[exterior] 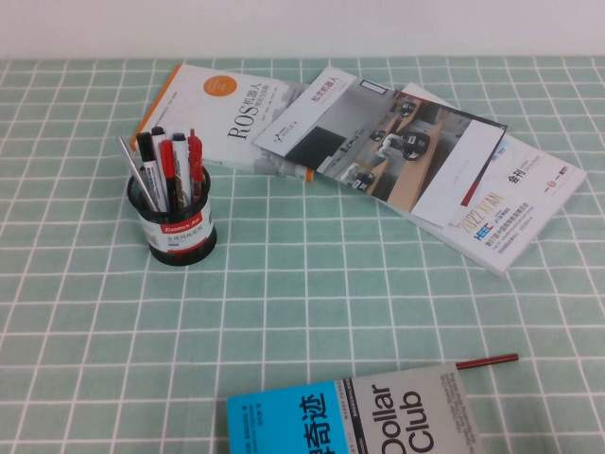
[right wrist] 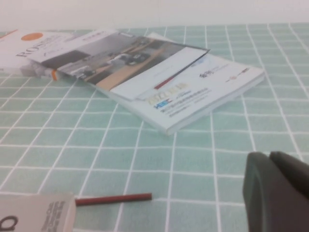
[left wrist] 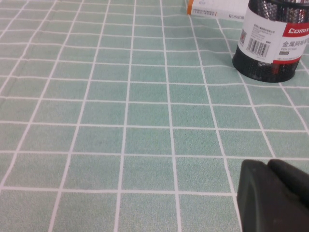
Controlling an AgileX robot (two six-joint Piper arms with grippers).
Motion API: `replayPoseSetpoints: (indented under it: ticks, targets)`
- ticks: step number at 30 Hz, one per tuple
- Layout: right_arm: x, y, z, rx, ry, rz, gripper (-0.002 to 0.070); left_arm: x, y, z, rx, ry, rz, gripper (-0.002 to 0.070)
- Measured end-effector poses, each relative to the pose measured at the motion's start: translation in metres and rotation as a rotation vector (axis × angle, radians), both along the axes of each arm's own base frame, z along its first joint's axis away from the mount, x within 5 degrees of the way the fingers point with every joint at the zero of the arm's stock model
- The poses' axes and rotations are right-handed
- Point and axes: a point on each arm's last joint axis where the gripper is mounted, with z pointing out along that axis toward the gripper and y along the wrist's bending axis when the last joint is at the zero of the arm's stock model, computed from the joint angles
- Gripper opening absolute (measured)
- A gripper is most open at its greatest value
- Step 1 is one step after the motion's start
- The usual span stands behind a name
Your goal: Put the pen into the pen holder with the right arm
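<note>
The black mesh pen holder (exterior: 173, 227) with a white band and red label stands at the left of the table. It also shows in the left wrist view (left wrist: 273, 43). The slim silver-grey pen (exterior: 132, 163) stands in it, leaning left, beside several red-and-black markers (exterior: 170, 161). Neither arm shows in the high view. My left gripper (left wrist: 268, 163) is shut and empty, low over the cloth, short of the holder. My right gripper (right wrist: 269, 155) is shut and empty, over the cloth right of the blue-and-grey book.
A white book (exterior: 213, 113) and overlapping magazines (exterior: 416, 161) lie at the back. A blue-and-grey book (exterior: 350, 421) lies at the front edge, with a dark red thin pen (exterior: 487, 361) sticking out from behind it, also in the right wrist view (right wrist: 113, 198). Green checked cloth (exterior: 312, 284) covers the table.
</note>
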Motion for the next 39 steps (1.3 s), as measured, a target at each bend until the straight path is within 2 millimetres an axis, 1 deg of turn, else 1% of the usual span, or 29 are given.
replayPoseSetpoints:
  ticks: [5,10,39]
  targets:
    - [-0.001,0.001,-0.004,0.001,0.044,0.006,-0.002,0.0,0.0,0.0,0.0,0.0,0.0,-0.0006]
    - [-0.002,0.001,-0.011,-0.047,0.104,0.018,-0.002,0.0,0.0,0.0,0.0,0.0,0.0,-0.0006]
    - [-0.002,0.001,-0.012,-0.052,0.113,0.02,-0.002,0.0,0.0,0.0,0.0,0.0,0.0,-0.0006]
